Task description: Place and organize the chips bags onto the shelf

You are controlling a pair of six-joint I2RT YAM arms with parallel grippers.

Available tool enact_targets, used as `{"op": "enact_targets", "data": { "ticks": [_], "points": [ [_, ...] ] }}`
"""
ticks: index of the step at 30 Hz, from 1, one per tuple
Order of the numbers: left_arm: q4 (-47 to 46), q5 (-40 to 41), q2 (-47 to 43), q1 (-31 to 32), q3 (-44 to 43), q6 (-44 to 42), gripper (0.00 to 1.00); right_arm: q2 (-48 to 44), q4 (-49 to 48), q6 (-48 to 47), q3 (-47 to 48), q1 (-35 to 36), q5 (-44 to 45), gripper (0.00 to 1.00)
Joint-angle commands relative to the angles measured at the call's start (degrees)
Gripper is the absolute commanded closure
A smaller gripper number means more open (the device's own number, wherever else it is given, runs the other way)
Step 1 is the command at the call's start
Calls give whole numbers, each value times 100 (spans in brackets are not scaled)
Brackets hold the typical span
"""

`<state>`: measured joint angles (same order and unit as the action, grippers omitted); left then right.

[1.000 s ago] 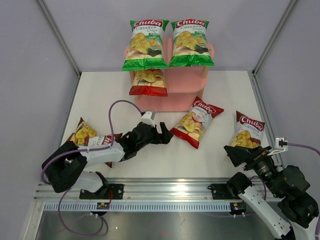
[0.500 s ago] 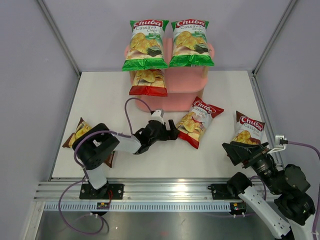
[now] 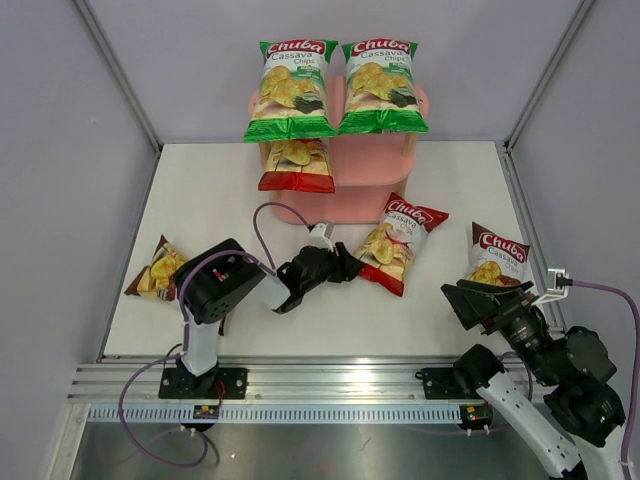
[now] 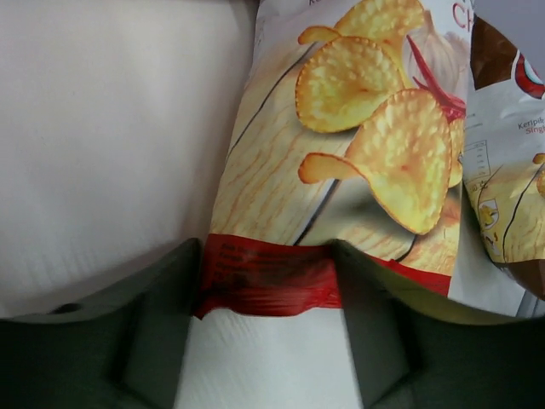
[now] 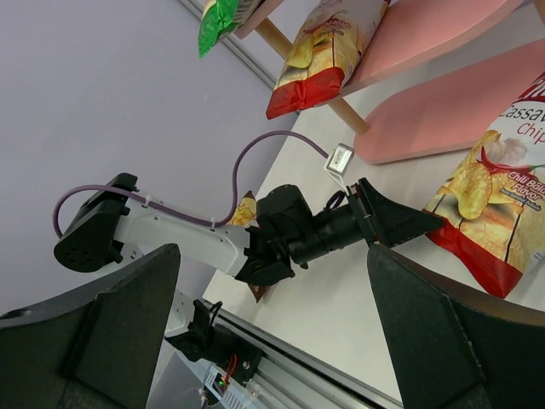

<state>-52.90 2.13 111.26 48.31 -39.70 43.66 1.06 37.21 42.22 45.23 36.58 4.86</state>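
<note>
Top view: left gripper [image 3: 338,266] at lower hem of red bag [image 3: 398,245], which lies on table [image 3: 200,190] just before pink shelf [image 3: 370,205]
Left wrist: fingers [image 4: 153,307] flank that hem, gap middling; clamped or not, cannot tell
Right wrist: right gripper [image 5: 272,256] spread wide, holding nothing
</note>
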Motion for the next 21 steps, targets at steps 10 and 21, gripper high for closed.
{"op": "enact_targets", "data": {
  "ticks": [10,21],
  "points": [
    [-958,164,-587,362,787,-68,88,-1,-21,-21,-128,-19,-47,1],
    [-1038,1394,-2757,1232,2115,914,100,649,-161,1446,-1051,-19,-274,0]
  ]
}}
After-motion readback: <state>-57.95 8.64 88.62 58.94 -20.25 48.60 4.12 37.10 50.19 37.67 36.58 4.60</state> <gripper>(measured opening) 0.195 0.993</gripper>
